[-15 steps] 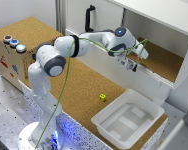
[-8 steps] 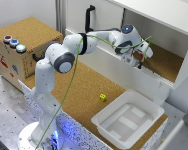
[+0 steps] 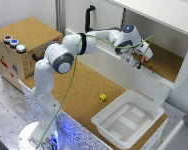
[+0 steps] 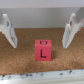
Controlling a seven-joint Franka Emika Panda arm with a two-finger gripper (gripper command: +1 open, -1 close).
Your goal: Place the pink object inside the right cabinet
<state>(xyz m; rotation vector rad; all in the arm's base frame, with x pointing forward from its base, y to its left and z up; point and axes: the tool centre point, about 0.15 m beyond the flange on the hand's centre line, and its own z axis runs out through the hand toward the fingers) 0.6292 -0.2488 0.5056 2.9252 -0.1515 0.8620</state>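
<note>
The pink object [image 4: 43, 49] is seen in the wrist view as a small reddish-pink cube whose facing side carries dark markings: a small letter resembling "D" above a larger "L". Its edges are sharp and its colour is uniform. It is shown resting on the cork-brown floor of the right cabinet [image 3: 166, 62], in front of the white back wall, between the two pale fingers [image 4: 7, 31] of the end effector [image 4: 39, 30] and touched by neither. The end effector [image 3: 139, 56] is spread wide and nothing is held in it. In the exterior view it is seen inside the right cabinet, just above the floor, and the cube itself cannot be made out. Outside the cabinet, a yellow die [image 3: 102, 97] lies on the table [image 3: 79, 85] beside a white tub [image 3: 126, 120]. No brand names are legible.
</note>
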